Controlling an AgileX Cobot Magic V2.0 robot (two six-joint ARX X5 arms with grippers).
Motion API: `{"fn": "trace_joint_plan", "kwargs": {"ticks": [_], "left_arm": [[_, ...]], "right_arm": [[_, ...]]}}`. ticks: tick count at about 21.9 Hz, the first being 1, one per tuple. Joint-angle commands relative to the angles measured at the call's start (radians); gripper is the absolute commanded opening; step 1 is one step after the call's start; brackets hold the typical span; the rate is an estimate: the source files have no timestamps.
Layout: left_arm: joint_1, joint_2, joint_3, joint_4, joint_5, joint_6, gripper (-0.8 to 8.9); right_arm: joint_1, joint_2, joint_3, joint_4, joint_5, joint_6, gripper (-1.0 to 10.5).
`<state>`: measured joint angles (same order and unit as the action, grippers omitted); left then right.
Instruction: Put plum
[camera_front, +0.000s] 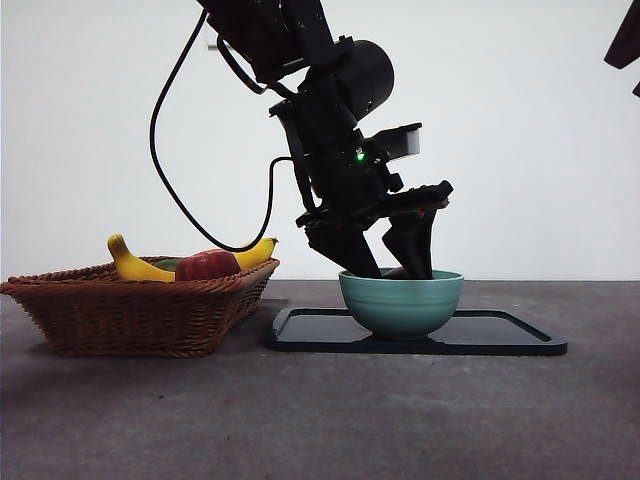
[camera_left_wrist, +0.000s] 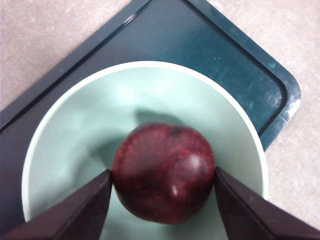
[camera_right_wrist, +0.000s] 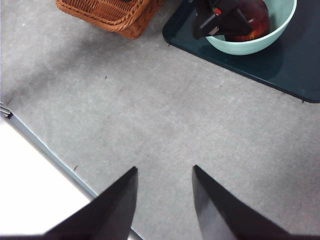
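My left claw reaches down into the pale green bowl, its jaws closed against both sides of the plum, which sits low inside the bowl; the bowl stands on the dark tray; my right claw hangs apart over bare table, jaws spread and empty.

A grey, speckled bench is carrying two items directly on its surface: a woven wicker basket is sitting at one side, and a dark teal tray is lying flat just beside it, not touching.
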<state>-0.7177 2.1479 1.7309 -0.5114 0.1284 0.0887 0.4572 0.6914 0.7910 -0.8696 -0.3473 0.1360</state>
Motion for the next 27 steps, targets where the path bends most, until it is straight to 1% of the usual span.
{"fn": "trace_joint_plan", "kwargs": {"ticks": [1,2,5,7,11,14,20,23,27], "left_arm": [[-0.010,0.030,0.028,0.006,-0.002,0.011,2.73],[-0.010,0.030,0.028,0.010,-0.002,0.011,2.44],[-0.010,0.030,0.028,0.014,-0.002,0.011,2.34],[-0.010,0.030,0.028,0.011,-0.001,0.008,2.09],[-0.008,0.019,0.032,0.010,-0.002,0.006,2.09],[-0.004,-0.024,0.036,0.011,-0.001,0.005,2.09],[0.015,-0.191,0.040,-0.012,-0.001,0.000,2.13],[0.034,-0.310,0.040,-0.087,-0.001,-0.004,2.13],[0.100,-0.472,0.040,-0.209,-0.001,-0.058,2.13]], "right_arm": [[0.005,0.004,0.000,0.000,-0.004,-0.006,1.8],[0.005,0.004,0.000,0.000,-0.004,-0.006,1.8],[0.005,0.004,0.000,0.000,-0.004,-0.009,1.8],[0.005,0.004,0.000,0.000,-0.004,-0.013,1.8],[0.005,0.004,0.000,0.000,-0.004,-0.013,1.8],[0.005,0.004,0.000,0.000,-0.004,-0.013,1.8],[0.005,0.003,0.000,0.000,-0.004,-0.014,1.8],[0.005,-0.009,0.000,0.001,-0.003,-0.014,1.8],[0.005,-0.036,0.000,0.001,0.007,-0.013,1.8]]}}
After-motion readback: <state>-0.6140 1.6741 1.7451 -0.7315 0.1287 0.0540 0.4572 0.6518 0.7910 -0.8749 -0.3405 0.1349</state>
